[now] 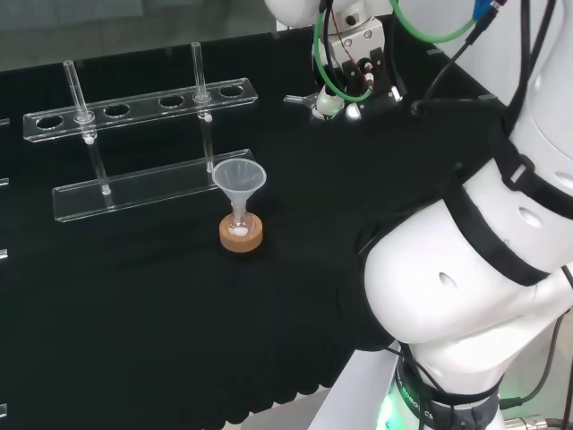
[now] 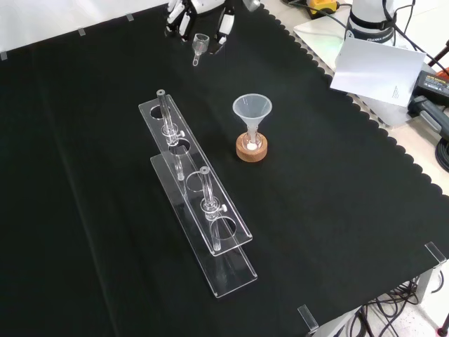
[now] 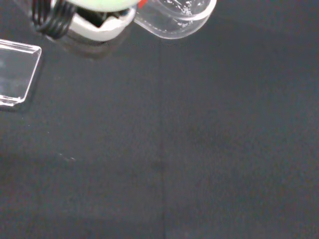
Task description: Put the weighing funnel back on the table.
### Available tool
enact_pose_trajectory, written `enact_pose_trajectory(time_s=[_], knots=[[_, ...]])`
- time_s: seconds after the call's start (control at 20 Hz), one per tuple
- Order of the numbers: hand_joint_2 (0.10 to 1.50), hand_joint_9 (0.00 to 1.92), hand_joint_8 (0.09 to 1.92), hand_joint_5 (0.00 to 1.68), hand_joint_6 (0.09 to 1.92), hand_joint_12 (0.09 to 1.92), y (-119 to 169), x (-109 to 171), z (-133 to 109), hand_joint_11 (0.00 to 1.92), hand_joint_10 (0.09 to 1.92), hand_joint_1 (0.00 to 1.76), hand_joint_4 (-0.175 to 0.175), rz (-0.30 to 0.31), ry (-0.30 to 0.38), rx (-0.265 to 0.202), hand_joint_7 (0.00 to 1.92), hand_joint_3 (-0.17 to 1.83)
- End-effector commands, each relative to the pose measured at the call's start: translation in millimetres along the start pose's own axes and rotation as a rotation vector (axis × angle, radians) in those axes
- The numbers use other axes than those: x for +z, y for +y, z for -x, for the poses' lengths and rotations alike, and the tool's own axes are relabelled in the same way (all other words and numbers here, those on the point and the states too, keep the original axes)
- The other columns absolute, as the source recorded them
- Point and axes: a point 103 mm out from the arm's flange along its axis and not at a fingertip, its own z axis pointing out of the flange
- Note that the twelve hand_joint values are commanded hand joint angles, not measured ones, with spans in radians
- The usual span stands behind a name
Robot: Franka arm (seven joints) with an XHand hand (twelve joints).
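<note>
Funnel (image 2: 252, 111) stands in a small flask (image 2: 250, 142) with white matter, on a cork ring (image 2: 251, 152); the hand (image 2: 179, 20) hangs above the cloth (image 2: 84, 175), fingers (image 2: 224, 27) pinching the weighing funnel (image 2: 200, 44).

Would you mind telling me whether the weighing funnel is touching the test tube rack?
Apart. The front view shows the weighing funnel by the hand, with bare cloth between it and the test tube rack.

Inventory, by kind:
- Black cloth (image 2: 84, 175): one.
- Clear rack (image 2: 223, 247): one.
- Test tubes (image 2: 165, 112) standing in the rack: none.
- Funnel (image 2: 252, 109): one.
- Small flask (image 2: 251, 142): one.
- Cork ring (image 2: 252, 152): one.
- Weighing funnel (image 2: 200, 43): one.
- Hand (image 2: 179, 21): one.
- White paper sheet (image 2: 375, 70): one.
</note>
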Motion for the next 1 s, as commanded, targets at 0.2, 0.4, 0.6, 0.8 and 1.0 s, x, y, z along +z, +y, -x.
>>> enact_pose_trajectory(time_s=[0.2,0.4,0.6,0.8,1.0], knots=[[0.73,0.93,0.65,1.25,0.65,1.07,55,31,9,0.75,0.30,1.11,0.175,-0.007,0.013,-0.007,0.57,0.52],[0.73,0.93,0.65,1.25,0.65,1.07,80,44,7,0.75,0.30,1.11,0.175,-0.035,0.012,-0.024,0.57,0.52],[0.73,0.93,0.65,1.25,0.65,1.07,102,58,7,0.76,0.30,1.11,0.175,-0.056,0.007,-0.035,0.57,0.52],[0.73,0.93,0.65,1.25,0.65,1.07,120,71,8,0.76,0.31,1.11,0.175,-0.073,0.000,-0.043,0.57,0.52],[0.73,0.94,0.65,1.25,0.65,1.07,133,84,9,0.76,0.31,1.11,0.175,-0.085,0.003,-0.054,0.57,0.52]])
